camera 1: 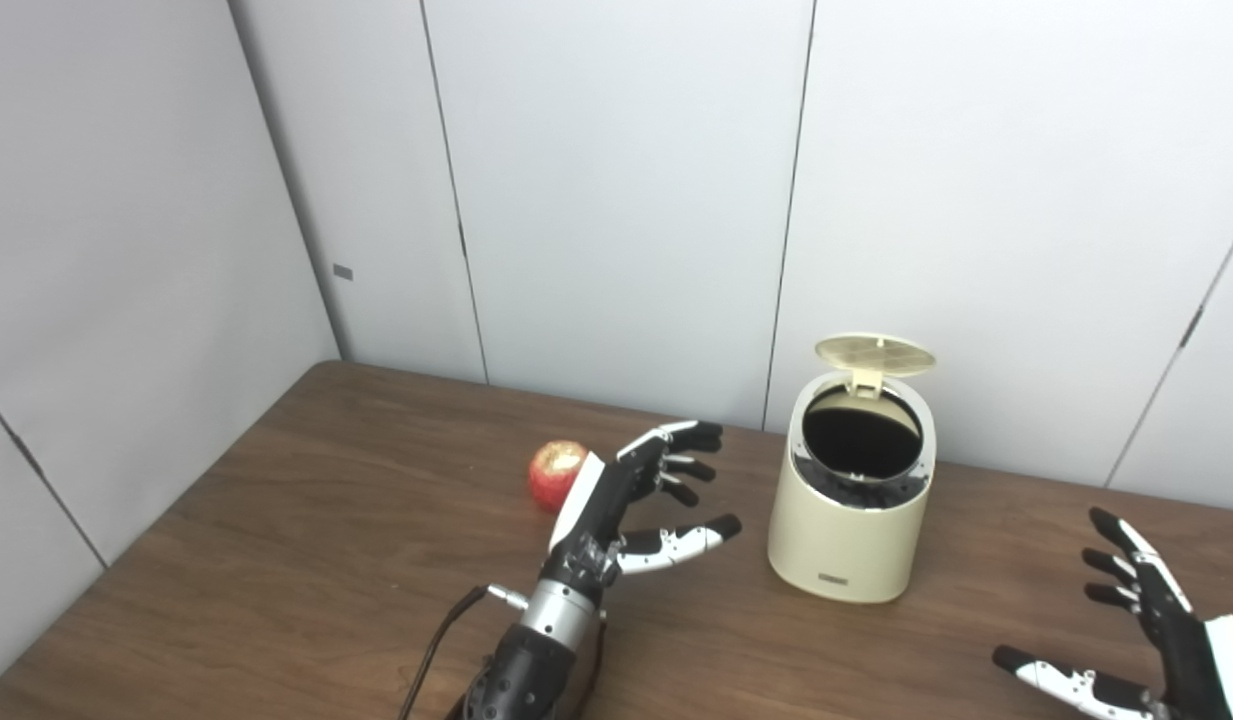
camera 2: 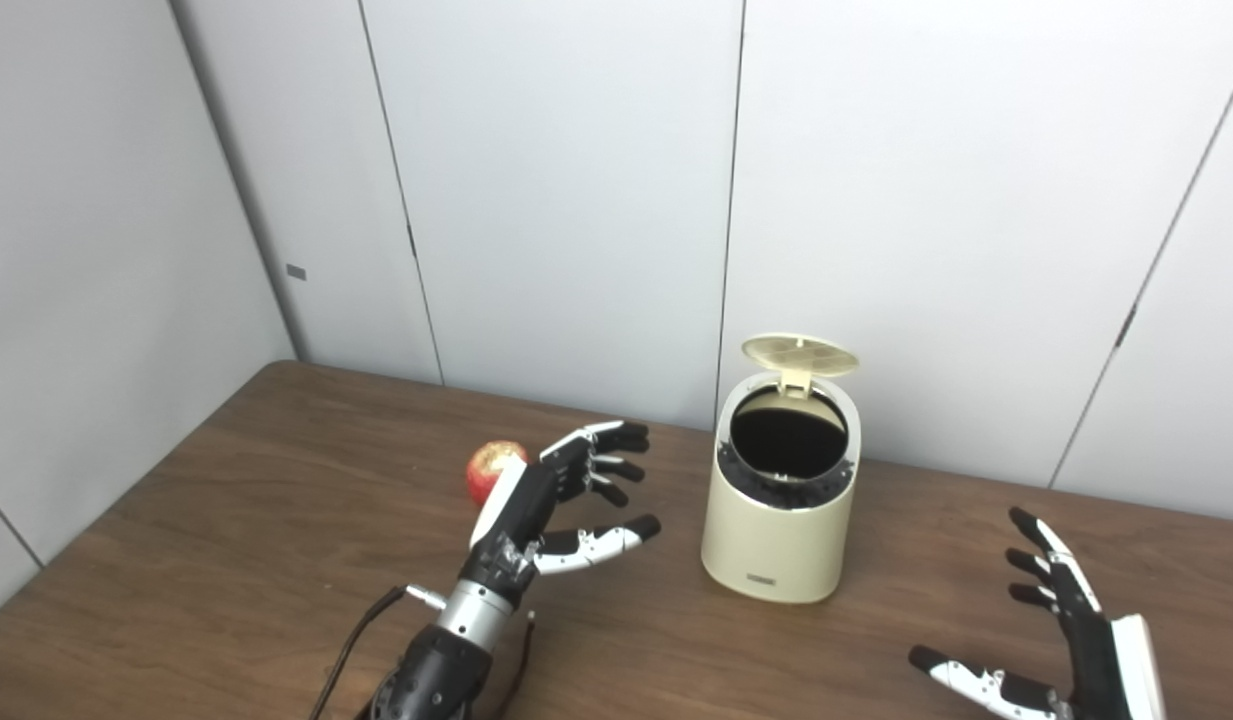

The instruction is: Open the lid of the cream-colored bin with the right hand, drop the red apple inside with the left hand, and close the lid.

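Left eye view: lid [camera 1: 874,353] up, bin [camera 1: 848,520] open, apple [camera 1: 556,474] not in yet.
Left hand [camera 1: 631,500] spread and empty just beside apple near desk [camera 1: 276,520] middle; right hand [camera 1: 1141,630] spread, empty, by front right edge. Left to do: grab, drop, shut lid.

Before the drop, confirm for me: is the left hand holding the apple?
No. The left hand is open beside the red apple, which sits on the table.
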Robot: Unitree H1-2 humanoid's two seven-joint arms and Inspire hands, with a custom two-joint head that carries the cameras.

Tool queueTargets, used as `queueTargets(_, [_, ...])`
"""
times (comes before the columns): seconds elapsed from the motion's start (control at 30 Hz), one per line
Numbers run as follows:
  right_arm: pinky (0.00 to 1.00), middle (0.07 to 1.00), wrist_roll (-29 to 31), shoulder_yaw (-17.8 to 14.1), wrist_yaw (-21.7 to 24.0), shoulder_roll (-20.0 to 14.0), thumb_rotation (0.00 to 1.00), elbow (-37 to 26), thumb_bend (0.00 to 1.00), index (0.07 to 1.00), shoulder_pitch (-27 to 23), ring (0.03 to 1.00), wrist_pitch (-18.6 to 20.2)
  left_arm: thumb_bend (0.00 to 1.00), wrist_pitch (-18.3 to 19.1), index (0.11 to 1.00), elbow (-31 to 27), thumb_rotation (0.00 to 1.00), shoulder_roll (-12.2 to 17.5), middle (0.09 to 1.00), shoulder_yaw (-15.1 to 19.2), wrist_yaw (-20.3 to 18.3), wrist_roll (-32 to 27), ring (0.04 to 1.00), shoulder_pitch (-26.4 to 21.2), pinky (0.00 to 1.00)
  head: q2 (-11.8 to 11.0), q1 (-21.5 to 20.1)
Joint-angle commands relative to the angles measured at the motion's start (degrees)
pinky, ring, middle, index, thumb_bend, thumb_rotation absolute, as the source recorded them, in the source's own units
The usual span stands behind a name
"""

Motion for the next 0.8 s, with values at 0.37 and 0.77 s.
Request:
queueTargets(0.37, [0.67,0.879,0.02,-0.13,2.03,0.37,0.00,-6.69,0.79,0.846,-0.69,0.795,3.03,0.75,7.63,0.781,-4.78,0.09,10.35,0.769,3.66,3.95,14.11,0.728,-6.88,0.58,0.39,0.43])
queueTargets(0.77, [0.66,0.870,-0.97,0.27,2.50,0.59,0.00,-8.76,0.79,0.841,-0.50,0.795,4.51,0.85,17.26,0.863,-3.78,0.23,13.98,0.819,3.50,5.94,24.79,0.800,-8.88,0.68,0.36,0.30])
